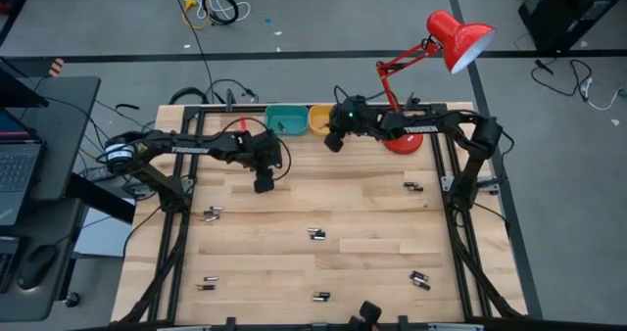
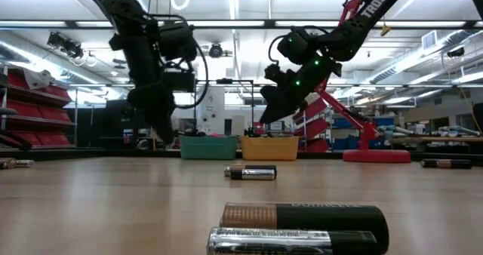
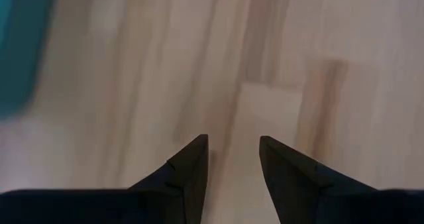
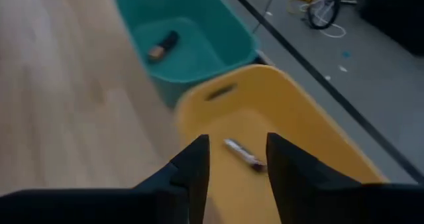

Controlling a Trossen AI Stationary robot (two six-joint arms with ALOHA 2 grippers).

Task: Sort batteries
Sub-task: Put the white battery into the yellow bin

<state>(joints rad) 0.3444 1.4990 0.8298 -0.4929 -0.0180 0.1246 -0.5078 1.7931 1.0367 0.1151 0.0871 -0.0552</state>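
Right gripper hangs over the yellow bin, fingers parted and empty; one battery lies inside that bin. Beside it, the teal bin holds another. Left gripper, parted and empty, hovers near the teal bin. Remaining batteries scatter across the tabletop.

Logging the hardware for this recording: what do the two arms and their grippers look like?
Both arms are black and jointed, with white lettering along the forearm and black cables looping beside them. The right arm shows green lights. The left gripper and right gripper each have two dark, pointed fingers.
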